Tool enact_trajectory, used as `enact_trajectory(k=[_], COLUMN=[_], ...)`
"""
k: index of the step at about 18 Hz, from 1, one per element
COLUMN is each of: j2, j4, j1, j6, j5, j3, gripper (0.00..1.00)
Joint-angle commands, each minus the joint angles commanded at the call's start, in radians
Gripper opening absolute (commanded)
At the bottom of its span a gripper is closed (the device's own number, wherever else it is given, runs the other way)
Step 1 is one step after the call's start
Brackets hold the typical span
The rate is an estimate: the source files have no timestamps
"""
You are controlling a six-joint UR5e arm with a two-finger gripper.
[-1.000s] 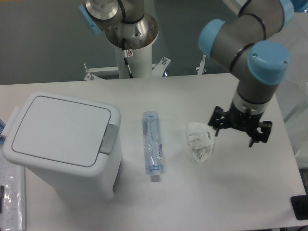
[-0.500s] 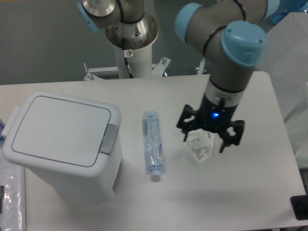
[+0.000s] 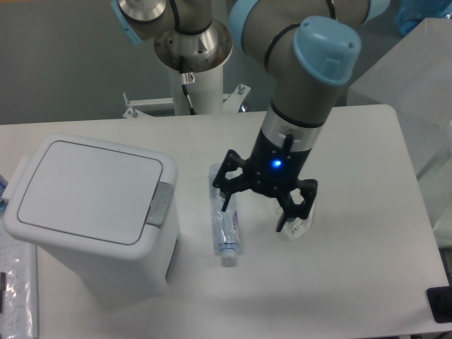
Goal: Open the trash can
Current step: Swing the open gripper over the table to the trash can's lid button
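Trash can [image 3: 92,212] sits well left of the end effector [image 3: 263,206], lid flat and shut, grey latch button [image 3: 160,203] on the side facing it. Plastic bottle [image 3: 224,215] lies between the two, long axis running front to back, directly under the left finger. End effector is spread wide, empty, fingers pointing down above the table [image 3: 353,282]; crumpled wrapper [image 3: 296,224] sits just behind the right finger. Next move, as I read it: travel left to the button.
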State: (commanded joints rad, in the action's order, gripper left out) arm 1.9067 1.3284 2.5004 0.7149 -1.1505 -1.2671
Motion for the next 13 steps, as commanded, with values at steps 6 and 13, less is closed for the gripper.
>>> enact_trajectory(k=[6,13], j2=[-0.008,-0.04], j4=[0.0,0.0], j1=[-0.002,-0.05], j6=[-0.041,-0.098], j5=[0.006,0.071], j3=[-0.002,-0.014], gripper=[1.0,1.0])
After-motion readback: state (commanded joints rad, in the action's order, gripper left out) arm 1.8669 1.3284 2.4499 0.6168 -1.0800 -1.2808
